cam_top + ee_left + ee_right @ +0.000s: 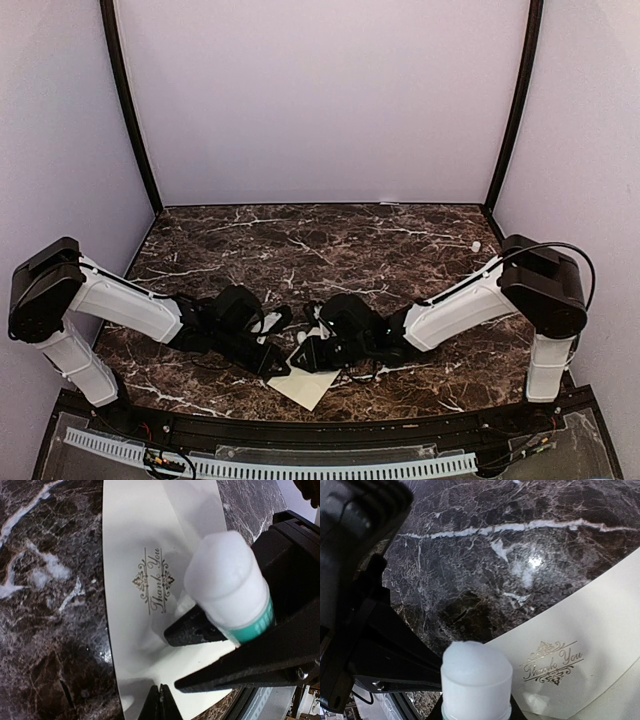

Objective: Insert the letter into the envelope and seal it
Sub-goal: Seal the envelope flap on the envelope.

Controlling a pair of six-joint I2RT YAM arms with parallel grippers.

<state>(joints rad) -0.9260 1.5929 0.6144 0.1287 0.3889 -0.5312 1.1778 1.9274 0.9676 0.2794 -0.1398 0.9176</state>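
Observation:
The cream-beige envelope [318, 380] lies flat near the table's front edge, with a gold "Thank You" emblem [154, 580] facing up. It also shows in the right wrist view [600, 625]. My left gripper [161, 702] is shut, its tips together on the envelope's surface near one edge; in the top view it [272, 358] is at the envelope's left corner. My right gripper [308, 350] is shut on a white glue stick with a teal band [225, 580], held just above the envelope [476, 675]. I cannot make out the white letter.
The dark marble table [400, 250] stretches back to purple walls. A black rail and a white slotted cable tray [270, 465] run along the front edge. A small white object [476, 244] lies at the far right. Both arms crowd the front centre.

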